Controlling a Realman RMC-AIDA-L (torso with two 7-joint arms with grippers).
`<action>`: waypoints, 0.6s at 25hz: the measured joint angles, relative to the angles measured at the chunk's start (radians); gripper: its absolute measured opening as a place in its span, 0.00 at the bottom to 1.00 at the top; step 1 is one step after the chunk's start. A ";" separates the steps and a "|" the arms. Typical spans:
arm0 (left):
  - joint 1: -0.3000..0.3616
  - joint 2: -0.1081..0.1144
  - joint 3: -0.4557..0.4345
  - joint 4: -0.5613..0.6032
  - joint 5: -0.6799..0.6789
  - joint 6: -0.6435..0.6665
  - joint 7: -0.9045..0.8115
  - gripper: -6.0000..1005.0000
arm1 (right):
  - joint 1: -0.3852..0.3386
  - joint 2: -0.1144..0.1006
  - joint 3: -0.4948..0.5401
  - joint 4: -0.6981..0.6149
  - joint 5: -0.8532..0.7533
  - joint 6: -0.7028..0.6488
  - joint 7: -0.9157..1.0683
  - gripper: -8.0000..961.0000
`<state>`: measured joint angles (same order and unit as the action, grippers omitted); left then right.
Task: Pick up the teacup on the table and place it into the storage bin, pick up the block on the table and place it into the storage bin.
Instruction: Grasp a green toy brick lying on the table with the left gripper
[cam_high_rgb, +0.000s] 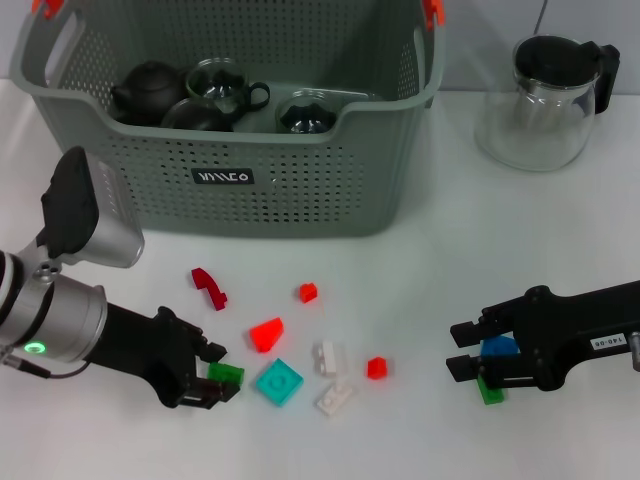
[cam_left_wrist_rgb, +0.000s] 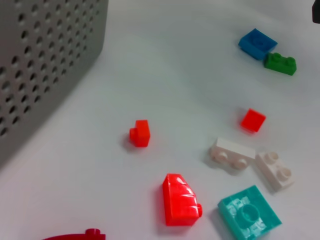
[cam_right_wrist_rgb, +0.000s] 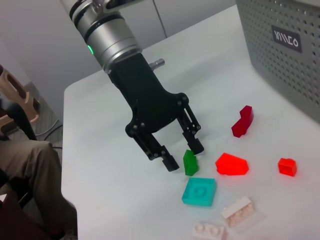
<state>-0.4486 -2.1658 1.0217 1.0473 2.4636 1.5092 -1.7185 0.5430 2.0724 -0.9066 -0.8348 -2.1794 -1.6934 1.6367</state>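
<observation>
A small green block (cam_high_rgb: 227, 374) lies on the white table (cam_high_rgb: 420, 280) between the spread fingers of the left gripper (cam_high_rgb: 213, 375), which is not closed on it. Just beside it sit a teal square plate (cam_high_rgb: 279, 382), a red wedge (cam_high_rgb: 266, 333) and two white bricks (cam_high_rgb: 330, 357). The right gripper (cam_high_rgb: 466, 352) hangs higher near the table's right side, fingers apart over a blue block (cam_high_rgb: 498, 347) and another green block (cam_high_rgb: 491, 390). The grey-green storage bin (cam_high_rgb: 300, 185) stands behind, already holding dark teaware, with bare table between it and the blocks
</observation>
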 joint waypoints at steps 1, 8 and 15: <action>0.001 0.000 0.000 0.002 0.000 0.005 0.000 0.48 | 0.000 0.000 0.000 0.000 0.000 0.000 0.000 0.49; 0.002 -0.001 0.000 0.004 0.000 0.018 -0.002 0.48 | 0.000 0.000 0.000 0.000 -0.002 0.000 0.000 0.49; -0.004 -0.003 0.000 0.000 0.000 -0.003 -0.004 0.44 | 0.000 0.000 0.000 0.000 -0.002 0.000 0.000 0.49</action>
<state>-0.4523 -2.1683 1.0219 1.0475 2.4636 1.5060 -1.7222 0.5430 2.0724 -0.9066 -0.8345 -2.1814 -1.6935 1.6368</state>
